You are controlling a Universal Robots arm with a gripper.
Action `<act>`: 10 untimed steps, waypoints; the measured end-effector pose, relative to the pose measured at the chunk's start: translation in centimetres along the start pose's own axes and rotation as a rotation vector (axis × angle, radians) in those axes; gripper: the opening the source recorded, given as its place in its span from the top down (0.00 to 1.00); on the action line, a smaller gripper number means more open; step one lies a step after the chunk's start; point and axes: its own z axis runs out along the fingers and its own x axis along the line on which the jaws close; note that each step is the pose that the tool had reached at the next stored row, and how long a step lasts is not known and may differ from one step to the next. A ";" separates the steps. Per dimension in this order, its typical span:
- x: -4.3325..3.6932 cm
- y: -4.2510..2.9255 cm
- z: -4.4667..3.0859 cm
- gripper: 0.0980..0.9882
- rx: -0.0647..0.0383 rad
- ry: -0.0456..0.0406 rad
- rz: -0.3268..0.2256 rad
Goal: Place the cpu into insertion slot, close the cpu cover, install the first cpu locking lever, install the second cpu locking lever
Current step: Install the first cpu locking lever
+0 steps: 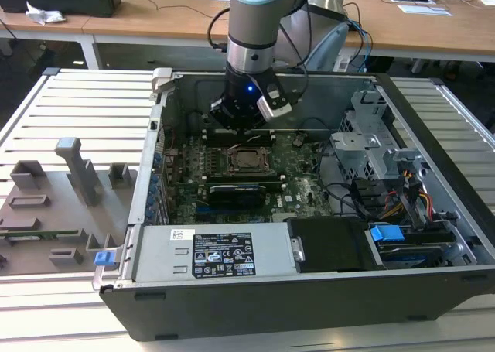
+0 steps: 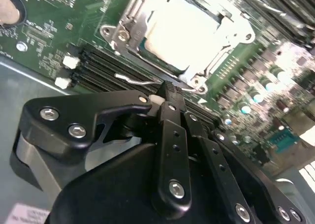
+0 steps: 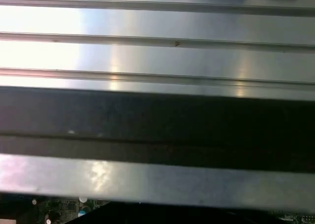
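Inside the open computer case, the cpu (image 1: 248, 160) (image 2: 182, 27) lies in the insertion slot (image 1: 232, 169) on the green board. The silver cpu cover (image 2: 129, 24) lies flat around its metal top. My gripper (image 1: 241, 128) (image 2: 166, 92) hangs just behind the socket, low over the board. Its black fingers (image 2: 172, 120) are pressed together, shut. In the second wrist view a thin silver locking lever (image 2: 134, 79) runs along the socket's edge. Its inner end reaches my fingertips, and I cannot tell whether it is pinched between them.
A grey power supply (image 1: 209, 251) fills the case's front and a metal drive cage (image 1: 371, 147) with cables (image 1: 418, 201) its right. Black memory slots (image 2: 106, 61) flank the socket. Grey fixtures (image 1: 69, 189) stand on the slatted table. The case wall (image 3: 157, 120) is close.
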 end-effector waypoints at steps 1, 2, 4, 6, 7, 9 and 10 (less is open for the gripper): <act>-0.36 0.00 0.32 0.99 0.000 0.0007 0.000; -0.60 -0.02 0.53 0.99 0.000 0.0011 0.000; -0.90 -0.05 0.80 0.99 0.000 0.0017 0.000; -1.24 -0.08 1.13 0.99 0.001 0.0022 0.000; -1.35 -0.10 1.21 0.99 0.002 0.0029 0.000; -1.64 -0.10 1.42 0.99 0.002 0.0025 0.000; -1.75 -0.12 1.45 0.99 0.003 0.0028 0.000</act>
